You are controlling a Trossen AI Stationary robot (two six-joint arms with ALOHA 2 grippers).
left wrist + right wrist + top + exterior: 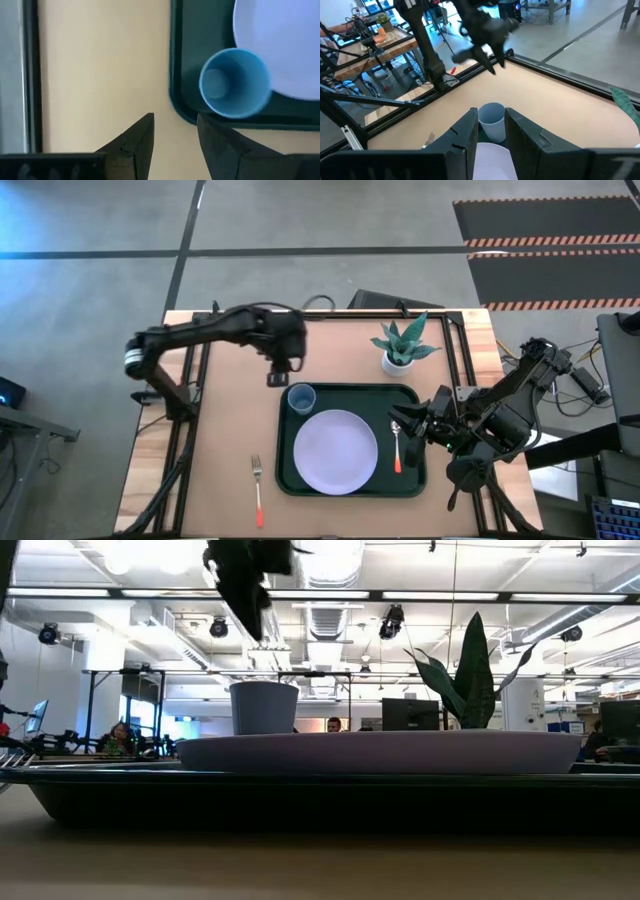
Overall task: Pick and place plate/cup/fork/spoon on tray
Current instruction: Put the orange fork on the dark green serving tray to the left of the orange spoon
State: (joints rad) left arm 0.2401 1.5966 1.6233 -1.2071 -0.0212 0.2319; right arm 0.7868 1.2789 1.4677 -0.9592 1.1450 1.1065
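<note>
The left gripper (277, 376) hovers above the bare tabletop just beyond the tray's far left corner, its two dark fingers (132, 145) spread apart with nothing between them. Right beside it, the blue cup (301, 397) stands upright inside that corner of the dark green tray (418, 488), close to the rim and near the lavender plate (336, 449), which lies flat in the tray's middle. The spoon (397, 445) rests on the tray to the right of the plate. The fork (257, 488) lies on the wooden table (160, 470), left of the tray and apart from it, not yet placed.

The right gripper (423, 421) waits over the tray's right edge, near the spoon bowl; its fingers (465, 137) stand partly apart and appear empty.

Risks from here, as a judgement: the left arm must swing toward the fork, and a low sweep could clip the cup and tip it, since it sits so near the rim. The fork is thin and flat against the table, so the fingers could slide off it or pinch only the handle end, letting it pivot. The white pot with a green plant (398, 362) stands near the tray's far edge, within reach of a careless elbow.

Hard to see: from table height the tray wall hides the spoon and fork, and whether cup and plate touch cannot be told.
</note>
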